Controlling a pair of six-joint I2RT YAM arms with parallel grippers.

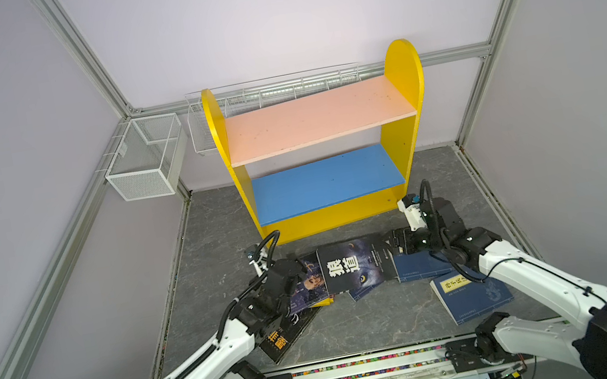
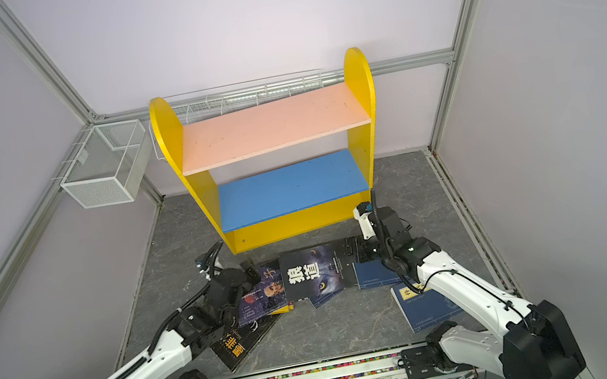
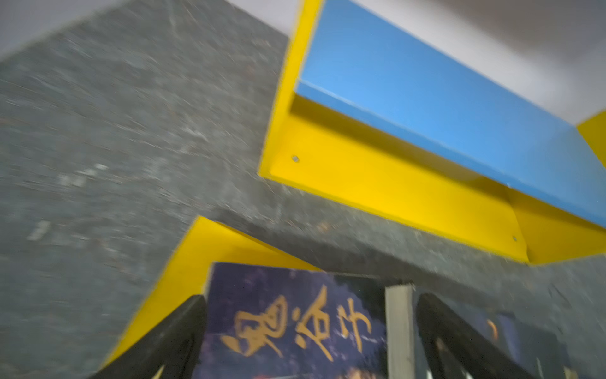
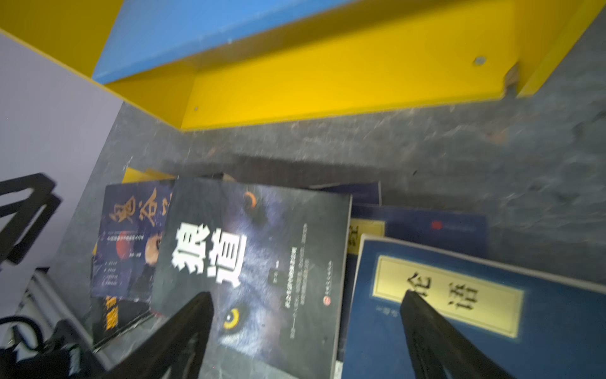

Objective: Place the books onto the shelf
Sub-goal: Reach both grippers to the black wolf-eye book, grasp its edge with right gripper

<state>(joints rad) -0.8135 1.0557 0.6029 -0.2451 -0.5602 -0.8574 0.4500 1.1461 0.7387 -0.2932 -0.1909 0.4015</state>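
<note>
White characters 狼道 were read on the wolf book (image 1: 354,270). Gold 鬼谷子 was read on the purple book (image 3: 295,328). 论语 was noted on the yellow label (image 4: 459,295) of a navy book (image 4: 554,347). Yellow 墨菲 was made out on the black book (image 1: 279,338). Smaller print was found illegible.

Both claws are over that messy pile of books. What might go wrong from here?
The wolf-face book lies across the purplish book, so lifting one may drag the other. Both lie flat, so the open right gripper may slip off. The left gripper is at the same pile; they might bump.
</note>
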